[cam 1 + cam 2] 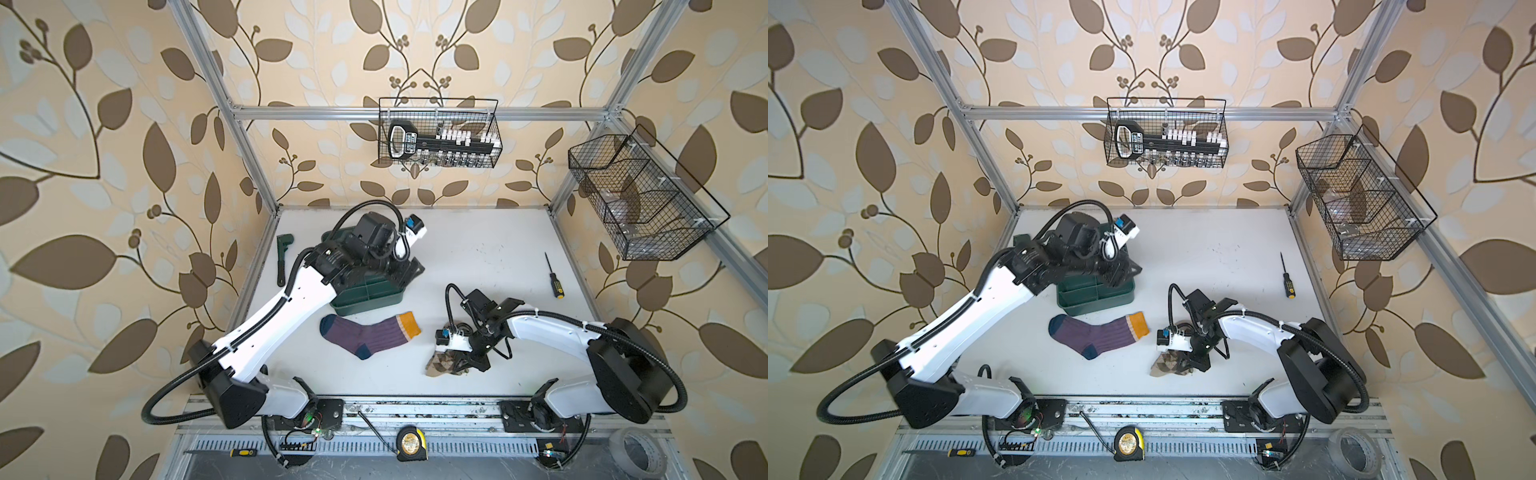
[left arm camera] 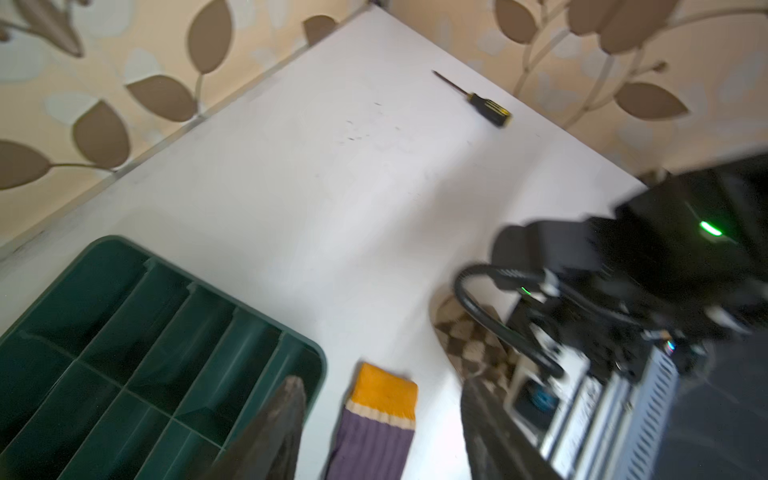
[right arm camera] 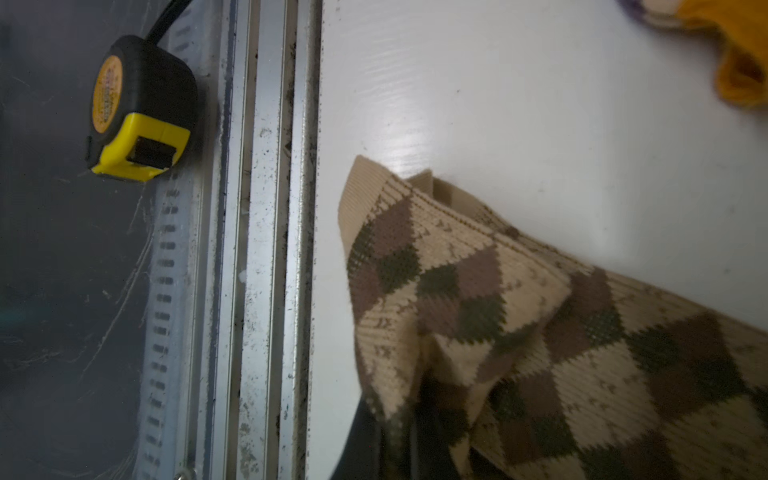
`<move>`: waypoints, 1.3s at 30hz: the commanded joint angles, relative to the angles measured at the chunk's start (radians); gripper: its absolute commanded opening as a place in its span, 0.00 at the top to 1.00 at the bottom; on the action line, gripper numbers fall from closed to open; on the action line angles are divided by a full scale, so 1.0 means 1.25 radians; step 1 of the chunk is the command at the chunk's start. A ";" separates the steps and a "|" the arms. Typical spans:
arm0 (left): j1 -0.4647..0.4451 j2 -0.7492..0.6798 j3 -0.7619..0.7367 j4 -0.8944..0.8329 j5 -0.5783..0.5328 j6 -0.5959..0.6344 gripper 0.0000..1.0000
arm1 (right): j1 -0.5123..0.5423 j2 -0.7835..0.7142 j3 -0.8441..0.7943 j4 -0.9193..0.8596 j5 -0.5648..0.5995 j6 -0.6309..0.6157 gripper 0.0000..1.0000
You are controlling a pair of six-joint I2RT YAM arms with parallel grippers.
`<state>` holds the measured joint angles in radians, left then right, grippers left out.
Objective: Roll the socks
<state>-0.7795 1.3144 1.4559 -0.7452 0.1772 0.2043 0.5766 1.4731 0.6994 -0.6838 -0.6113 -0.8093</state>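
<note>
While both arms reached in over the counter (image 1: 478,249), three loose things lay nearest, along the front rail: one tape measure (image 1: 411,444), one near screwdriver (image 1: 239,453) and one roll of tape (image 1: 636,451).

Just past the rail were the two socks. The diamond-patterned sock (image 1: 440,365) sat bunched close to the counter's front edge, and the right claw (image 1: 459,365) was closed on its fabric; in the right wrist view its cuff end (image 3: 374,199) lay just beside that edge. The purple sock (image 1: 370,334) lay flat to the left of it, near the middle, toe to the left and yellow cuff toward the right arm, apart from the other sock.

Behind the purple sock stood one green tray (image 1: 361,305), near it but not touching. The left claw (image 2: 382,386) hung above the tray's right end, its fingers (image 2: 286,415) spread apart with nothing between them. One green wrench (image 1: 283,257) lay by the counter's left edge, and one far screwdriver (image 1: 553,276) by the right edge; a broad stretch of bare counter ran between the tray and that screwdriver.

Farthest off hung two wire baskets, the back basket (image 1: 438,99) on the rear rail and the side basket (image 1: 665,249) on the right frame.
</note>
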 commanded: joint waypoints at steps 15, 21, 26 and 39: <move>-0.405 0.074 -0.420 0.276 -0.347 0.255 0.27 | -0.092 0.236 0.139 -0.091 -0.025 -0.046 0.93; -0.405 0.155 -0.448 0.428 -0.378 0.295 0.25 | -0.091 0.228 0.137 -0.095 -0.035 -0.041 0.93; -0.404 0.215 -0.448 0.519 -0.367 0.308 0.24 | -0.091 0.228 0.137 -0.100 -0.043 -0.040 0.92; -0.375 0.395 -0.420 0.558 -0.289 0.252 0.59 | -0.097 0.179 0.137 -0.108 -0.053 -0.044 0.91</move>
<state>-1.2652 1.7573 0.9096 -0.0505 -0.2398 0.5442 0.4614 1.7168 0.8791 -0.8162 -0.7261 -0.8356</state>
